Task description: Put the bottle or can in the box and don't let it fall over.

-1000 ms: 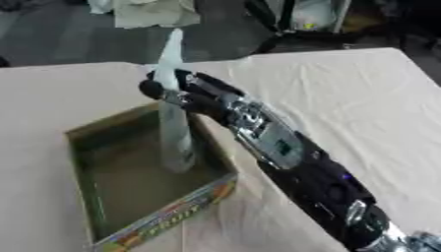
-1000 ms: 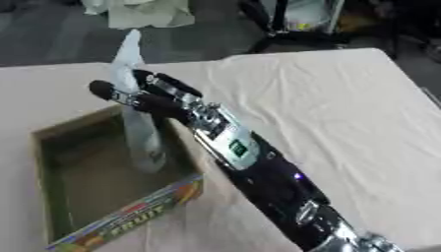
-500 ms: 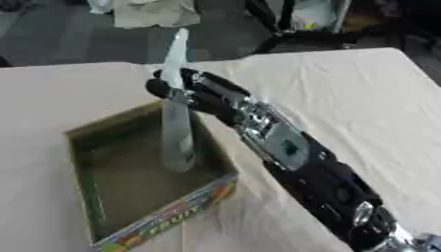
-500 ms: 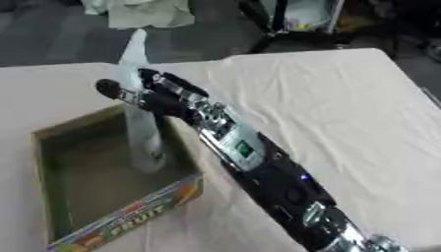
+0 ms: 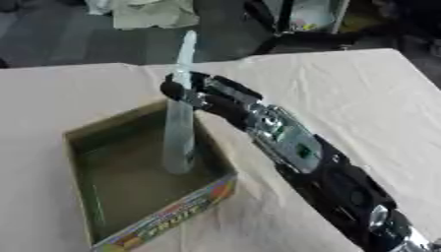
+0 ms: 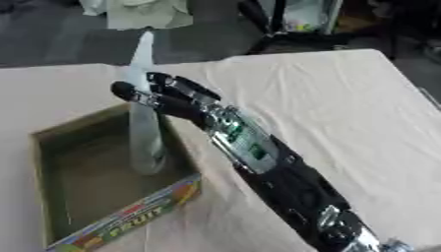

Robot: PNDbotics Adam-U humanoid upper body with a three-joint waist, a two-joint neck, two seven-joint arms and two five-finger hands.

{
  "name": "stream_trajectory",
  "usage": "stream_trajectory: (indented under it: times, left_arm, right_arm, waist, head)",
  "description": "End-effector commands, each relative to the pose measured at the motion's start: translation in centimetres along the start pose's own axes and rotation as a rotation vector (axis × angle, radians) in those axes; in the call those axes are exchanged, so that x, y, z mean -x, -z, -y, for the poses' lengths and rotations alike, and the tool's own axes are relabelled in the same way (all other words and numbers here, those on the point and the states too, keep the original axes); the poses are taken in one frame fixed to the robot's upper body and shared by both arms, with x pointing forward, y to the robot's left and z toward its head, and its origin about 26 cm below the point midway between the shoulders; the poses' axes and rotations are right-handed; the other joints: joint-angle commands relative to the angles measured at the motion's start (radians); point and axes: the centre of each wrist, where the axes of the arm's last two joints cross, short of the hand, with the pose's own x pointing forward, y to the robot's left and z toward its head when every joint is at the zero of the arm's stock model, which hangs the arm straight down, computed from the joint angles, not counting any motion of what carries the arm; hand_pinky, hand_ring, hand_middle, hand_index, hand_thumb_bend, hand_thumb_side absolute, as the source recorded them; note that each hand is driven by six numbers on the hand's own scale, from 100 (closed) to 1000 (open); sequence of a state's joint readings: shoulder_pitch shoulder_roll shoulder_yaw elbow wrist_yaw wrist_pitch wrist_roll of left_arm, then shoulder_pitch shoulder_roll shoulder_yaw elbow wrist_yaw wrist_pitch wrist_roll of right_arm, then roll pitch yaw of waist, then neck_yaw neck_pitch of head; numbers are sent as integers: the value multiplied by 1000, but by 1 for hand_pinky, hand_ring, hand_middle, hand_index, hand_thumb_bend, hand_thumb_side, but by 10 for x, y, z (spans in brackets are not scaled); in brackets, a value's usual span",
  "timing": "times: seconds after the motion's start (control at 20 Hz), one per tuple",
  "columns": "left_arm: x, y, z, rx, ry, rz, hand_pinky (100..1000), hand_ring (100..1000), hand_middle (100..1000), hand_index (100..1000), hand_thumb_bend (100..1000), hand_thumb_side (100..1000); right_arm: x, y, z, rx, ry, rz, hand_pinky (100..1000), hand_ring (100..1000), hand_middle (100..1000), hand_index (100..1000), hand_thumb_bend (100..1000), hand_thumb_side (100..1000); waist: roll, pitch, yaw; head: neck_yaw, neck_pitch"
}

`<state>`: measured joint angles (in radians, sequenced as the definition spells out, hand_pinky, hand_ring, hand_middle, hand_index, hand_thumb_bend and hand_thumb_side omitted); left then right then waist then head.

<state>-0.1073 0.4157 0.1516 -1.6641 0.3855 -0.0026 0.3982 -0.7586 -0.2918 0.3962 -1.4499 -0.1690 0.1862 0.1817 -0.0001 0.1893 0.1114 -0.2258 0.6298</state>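
The bottle (image 5: 179,133) stood upright inside the box (image 5: 95,216), its base on the box floor near the wall closest to the arm, its thin neck rising well above the rim. Standing it close to that wall probably kept the reach short and let the bottle settle straight down without catching the cardboard.

The right hand (image 6: 168,101) was at the bottle's upper part, well above the rim. Its fingers (image 6: 129,92) reached past the bottle on the near side; they looked spread and only slightly bent, but whether they touched or pinched the bottle could not be told. Holding high on so tall a bottle would steady the top, where a tip would begin.

The arm ran in from the lower right, stretched long and low across the cloth-covered surface (image 5: 362,98), wrist just to the right of the box's right wall.

The left hand did not show.
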Motion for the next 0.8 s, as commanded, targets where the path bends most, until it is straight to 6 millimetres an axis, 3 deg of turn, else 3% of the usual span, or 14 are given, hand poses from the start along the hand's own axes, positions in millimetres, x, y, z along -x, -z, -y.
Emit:
stream_trajectory:
  times: [0.05, 0.4, 0.8]
  left_arm:
    - [-11, 7, -5, 6, 23, 38, 797, 780, 700, 746, 567, 754]
    - [-12, 7, -5, 7, 21, 40, 797, 781, 701, 746, 567, 754]
    - [-11, 7, -6, 4, 24, 40, 797, 781, 701, 745, 566, 754]
  right_arm:
    - [-7, 0, 2, -17, 15, 16, 714, 990, 1000, 915, 641, 765]
    - [3, 1, -4, -59, 50, -19, 717, 996, 1000, 923, 639, 779]
    - [-3, -6, 5, -42, 9, -1, 713, 989, 1000, 919, 636, 805]
  waist:
    - [4, -15, 2]
    - [2, -15, 6]
    - [2, -15, 3]
  head:
    - [-1, -11]
    - [-3, -12]
    - [-3, -13]
